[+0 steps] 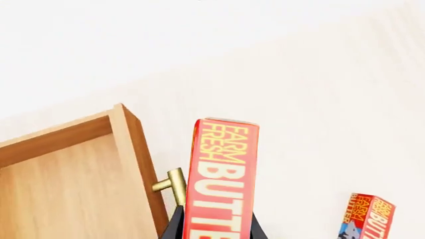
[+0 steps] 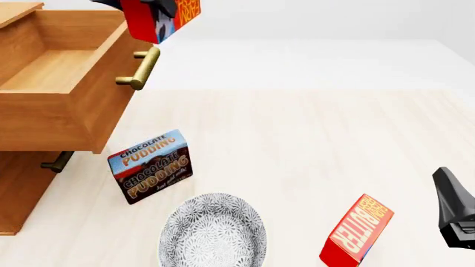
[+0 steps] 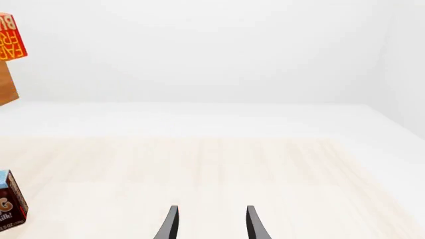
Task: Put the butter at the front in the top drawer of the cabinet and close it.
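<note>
Key relation: the butter, held high in the left gripper, hangs just past the open top drawer, above its brass handle; the drawer cavity lies to the left in the front view.
Long axis: along the fingers, pointing away from the wrist.
Nearer arm: left; the right gripper idles well apart.
Left gripper: clamped on the carton's lower end.
Right gripper: parted, holding nothing.
Appearance: red carton, orange face, "FARM FRESH BUTTER" lettering.
Other carton: the second butter leans on the table.
Judgement: a shift over the cavity precedes release.
</note>
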Available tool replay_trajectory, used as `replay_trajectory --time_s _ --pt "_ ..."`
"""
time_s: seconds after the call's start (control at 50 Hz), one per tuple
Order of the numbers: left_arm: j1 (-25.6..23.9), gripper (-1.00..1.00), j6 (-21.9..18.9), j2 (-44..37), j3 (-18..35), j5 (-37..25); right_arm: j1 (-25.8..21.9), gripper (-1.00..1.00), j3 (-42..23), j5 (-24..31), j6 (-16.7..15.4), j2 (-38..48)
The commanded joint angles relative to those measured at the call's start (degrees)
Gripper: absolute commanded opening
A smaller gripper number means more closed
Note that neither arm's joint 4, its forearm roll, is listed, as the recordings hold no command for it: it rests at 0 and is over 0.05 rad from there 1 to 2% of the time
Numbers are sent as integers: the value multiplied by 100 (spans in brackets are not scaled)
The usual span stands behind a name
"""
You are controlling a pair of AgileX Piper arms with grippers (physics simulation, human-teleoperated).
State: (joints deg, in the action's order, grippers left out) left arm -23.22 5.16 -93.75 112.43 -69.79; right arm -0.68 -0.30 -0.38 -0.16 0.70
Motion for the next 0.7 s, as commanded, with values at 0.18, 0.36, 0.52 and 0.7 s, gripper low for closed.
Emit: replay_trajectory --time_s 0.18,0.36,0.52,0.7 --pt "710 -100 -272 802 -509 -11 2 100 7 -8 5 3" --pt "1046 -100 -330 1138 -680 -11 2 100 7 -8 4 4" --pt "1292 -100 -335 1344 -847 -11 2 100 7 -8 6 2" --pt "1603 -100 -171 1592 -1127 -11 2 100 7 -8 6 3"
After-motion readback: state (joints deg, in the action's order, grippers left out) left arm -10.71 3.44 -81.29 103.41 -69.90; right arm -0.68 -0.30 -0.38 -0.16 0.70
